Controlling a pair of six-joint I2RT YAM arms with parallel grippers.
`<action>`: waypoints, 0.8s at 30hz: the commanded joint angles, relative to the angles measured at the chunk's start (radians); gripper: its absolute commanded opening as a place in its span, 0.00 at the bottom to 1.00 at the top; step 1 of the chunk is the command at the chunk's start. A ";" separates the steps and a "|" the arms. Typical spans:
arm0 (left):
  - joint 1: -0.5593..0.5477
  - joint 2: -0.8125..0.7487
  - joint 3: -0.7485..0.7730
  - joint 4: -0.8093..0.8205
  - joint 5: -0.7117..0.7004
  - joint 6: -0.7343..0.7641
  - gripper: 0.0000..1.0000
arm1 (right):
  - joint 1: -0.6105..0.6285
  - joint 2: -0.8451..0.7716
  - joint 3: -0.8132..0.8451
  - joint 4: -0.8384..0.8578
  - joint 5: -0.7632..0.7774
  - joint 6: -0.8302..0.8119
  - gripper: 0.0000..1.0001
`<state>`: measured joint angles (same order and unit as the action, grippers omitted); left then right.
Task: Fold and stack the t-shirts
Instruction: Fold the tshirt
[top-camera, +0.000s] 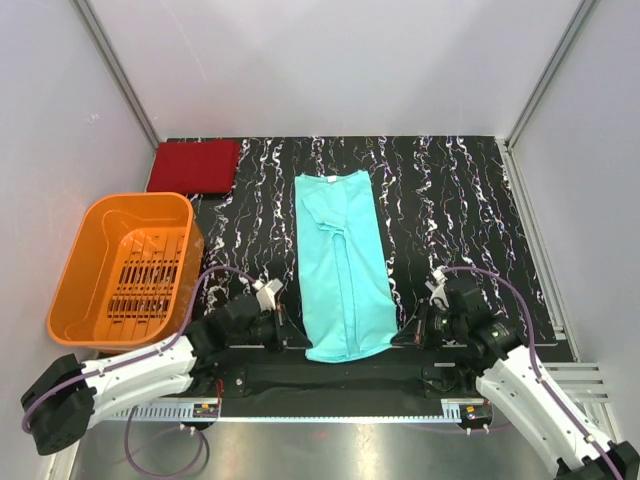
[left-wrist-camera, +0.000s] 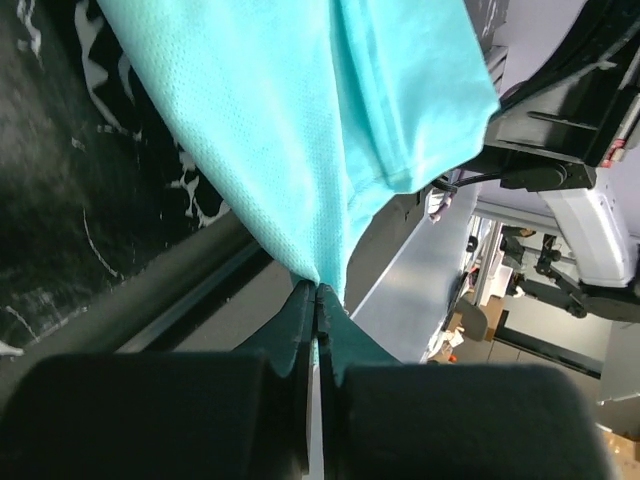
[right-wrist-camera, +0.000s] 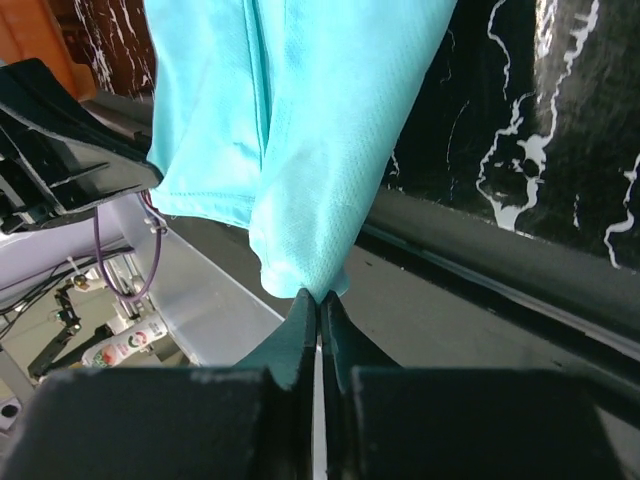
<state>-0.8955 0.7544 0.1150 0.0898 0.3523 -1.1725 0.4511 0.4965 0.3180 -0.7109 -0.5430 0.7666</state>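
Note:
The light teal-green t-shirt (top-camera: 343, 260) lies folded into a long narrow strip down the middle of the black marbled mat, its hem at the near edge. My left gripper (top-camera: 296, 338) is shut on the hem's left corner; in the left wrist view (left-wrist-camera: 316, 292) the teal-green cloth (left-wrist-camera: 290, 130) is pinched between the tips. My right gripper (top-camera: 400, 338) is shut on the hem's right corner, seen in the right wrist view (right-wrist-camera: 318, 297) with the cloth (right-wrist-camera: 310, 130) held between the tips. The dark red t-shirt (top-camera: 194, 165) lies folded at the mat's far left corner.
An orange slatted basket (top-camera: 128, 268) stands at the left, beside the left arm. White walls enclose the table on three sides. A metal rail (top-camera: 330, 415) runs along the near edge between the arm bases.

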 joint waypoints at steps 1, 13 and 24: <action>-0.029 -0.032 -0.002 -0.005 -0.101 -0.082 0.03 | 0.008 -0.042 0.016 -0.076 -0.012 0.056 0.00; 0.226 0.184 0.251 -0.011 0.068 0.055 0.07 | -0.011 0.485 0.433 0.062 0.104 -0.139 0.00; 0.510 0.632 0.701 -0.039 0.333 0.263 0.05 | -0.195 0.997 0.922 0.056 -0.055 -0.312 0.00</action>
<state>-0.4110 1.3262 0.7391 0.0284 0.5720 -0.9863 0.2768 1.4357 1.1130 -0.6628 -0.5228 0.5339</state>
